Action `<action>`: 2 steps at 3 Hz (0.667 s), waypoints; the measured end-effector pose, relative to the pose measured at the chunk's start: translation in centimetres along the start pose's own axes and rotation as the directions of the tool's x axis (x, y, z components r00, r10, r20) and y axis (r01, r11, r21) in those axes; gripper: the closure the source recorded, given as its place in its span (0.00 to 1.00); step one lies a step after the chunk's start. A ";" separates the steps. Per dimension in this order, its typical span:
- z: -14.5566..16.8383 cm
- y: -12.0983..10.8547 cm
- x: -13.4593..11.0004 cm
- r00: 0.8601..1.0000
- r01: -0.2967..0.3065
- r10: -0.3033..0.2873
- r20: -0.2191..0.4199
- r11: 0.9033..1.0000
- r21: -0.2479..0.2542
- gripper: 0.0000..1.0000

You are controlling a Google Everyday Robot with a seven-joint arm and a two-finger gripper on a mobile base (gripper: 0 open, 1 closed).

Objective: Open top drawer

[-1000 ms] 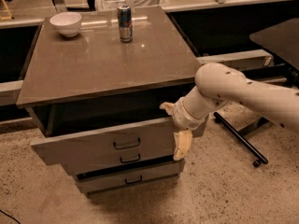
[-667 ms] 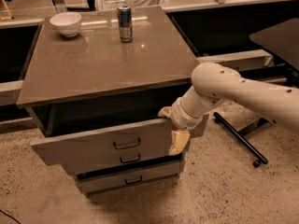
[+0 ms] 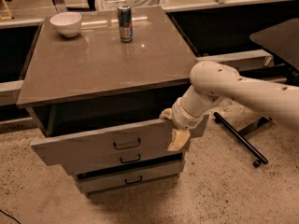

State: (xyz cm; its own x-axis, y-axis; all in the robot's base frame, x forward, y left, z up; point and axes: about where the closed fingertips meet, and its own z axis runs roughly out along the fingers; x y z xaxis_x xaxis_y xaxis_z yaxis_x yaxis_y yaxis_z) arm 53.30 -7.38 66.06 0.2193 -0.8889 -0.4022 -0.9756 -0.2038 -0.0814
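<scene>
The top drawer is a wide grey-brown front with a small black loop handle. It stands pulled partway out of the cabinet, with a dark gap above it. My gripper is at the drawer front's right end. One tan finger hangs down the outside of the front and the other hooks over its top edge, so the front sits between them. The white arm reaches in from the right.
Two narrower drawers sit below, the middle one and the bottom one. On the cabinet top stand a can and a white bowl. A black wheeled leg lies on the floor at right.
My gripper has partly closed and sunk slightly at the drawer front's right end. The drawer stays pulled out about as far as before.
</scene>
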 end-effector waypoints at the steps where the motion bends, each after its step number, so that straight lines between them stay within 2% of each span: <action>1: -0.2 0.5 -0.5 1.000 0.012 -0.012 -0.015 1.000 -0.023 0.33; 2: -1.0 2.5 -1.2 0.999 0.008 -0.010 -0.033 0.998 -0.061 0.33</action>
State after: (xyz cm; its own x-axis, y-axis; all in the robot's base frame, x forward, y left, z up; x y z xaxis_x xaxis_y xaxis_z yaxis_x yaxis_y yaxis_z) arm 50.63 -7.26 67.29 0.2293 -0.8999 -0.3710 -0.9714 -0.2355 -0.0290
